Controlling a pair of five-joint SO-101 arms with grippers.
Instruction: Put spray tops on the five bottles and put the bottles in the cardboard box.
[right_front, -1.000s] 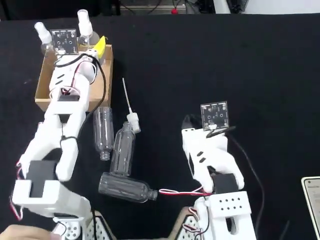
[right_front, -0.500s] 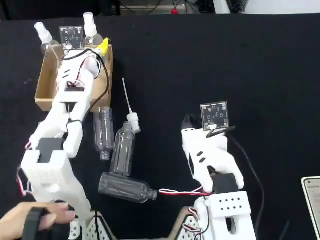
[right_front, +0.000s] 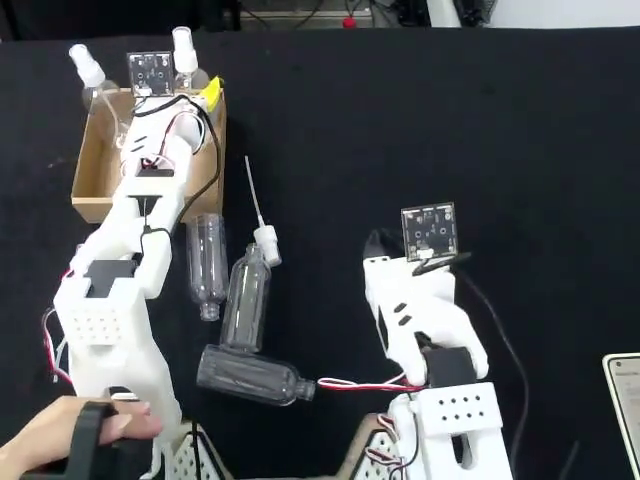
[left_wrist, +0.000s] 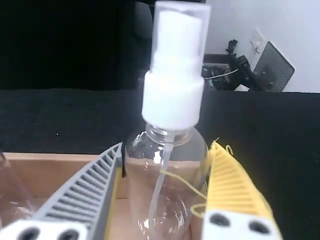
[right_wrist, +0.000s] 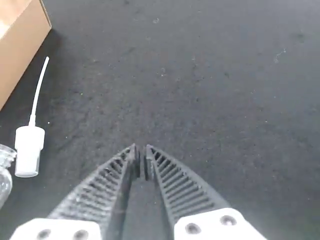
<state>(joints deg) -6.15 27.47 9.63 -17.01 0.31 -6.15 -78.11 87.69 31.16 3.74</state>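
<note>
My left gripper (right_front: 190, 85) (left_wrist: 167, 147) hangs over the far right corner of the cardboard box (right_front: 90, 205), shut on an upright clear bottle (right_front: 185, 55) (left_wrist: 170, 180) fitted with a white spray top. A second capped bottle (right_front: 88, 72) stands at the box's far left corner. Three uncapped bottles (right_front: 205, 265) (right_front: 245, 300) (right_front: 250, 375) lie on the black table beside the box. A loose spray top (right_front: 265, 240) (right_wrist: 27, 150) with its long tube lies at the middle bottle's mouth. My right gripper (right_front: 375, 242) (right_wrist: 140, 155) rests shut and empty near the table's middle.
A person's hand (right_front: 70, 440) holds the left arm's base at the bottom left. A white flat object (right_front: 625, 390) lies at the right edge. The table's right and far parts are bare black cloth.
The left arm has stretched farther over the box, carrying its capped bottle toward the far right corner. A hand has stayed in view at the bottom left. The right arm has kept still.
</note>
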